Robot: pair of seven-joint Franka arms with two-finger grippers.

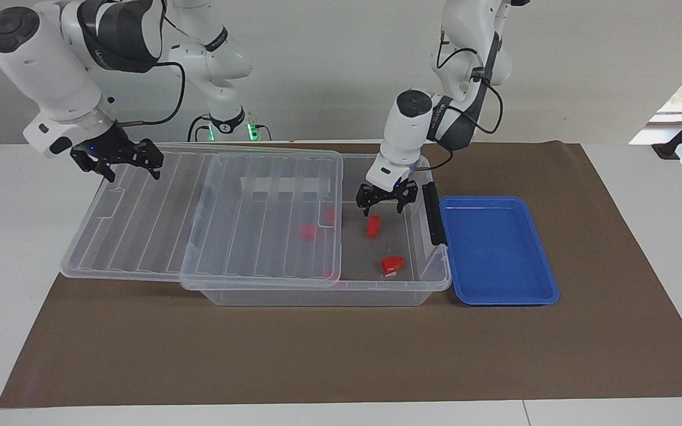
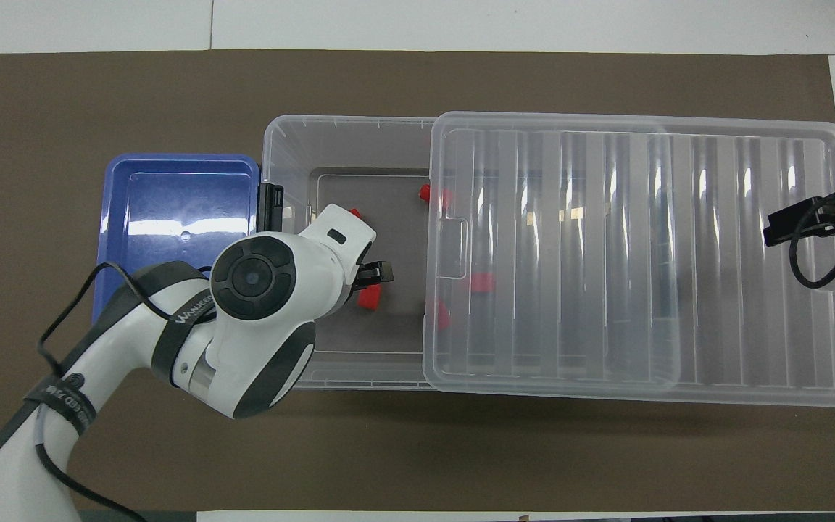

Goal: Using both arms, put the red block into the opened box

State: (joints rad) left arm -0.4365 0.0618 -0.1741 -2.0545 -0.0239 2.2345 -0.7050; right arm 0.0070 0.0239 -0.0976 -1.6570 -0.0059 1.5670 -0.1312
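Observation:
The clear box [image 1: 317, 294] stands with its ribbed lid [image 1: 140, 207] slid toward the right arm's end, leaving the end by the black latch [image 1: 434, 214] uncovered. My left gripper [image 1: 387, 205] hangs open inside that uncovered part, just above a red block [image 1: 373, 226] lying on the box floor [image 2: 370, 296]. A second red block [image 1: 392, 264] lies farther from the robots. More red blocks [image 1: 307, 232] show through the lid. My right gripper [image 1: 119, 163] hovers open over the lid's outer end, holding nothing.
A shallow blue tray [image 1: 495, 248] sits beside the box at the latch end, with nothing in it. Box, lid and tray rest on a brown mat [image 1: 341, 355]. In the overhead view the left arm [image 2: 258, 290] covers part of the box's uncovered end.

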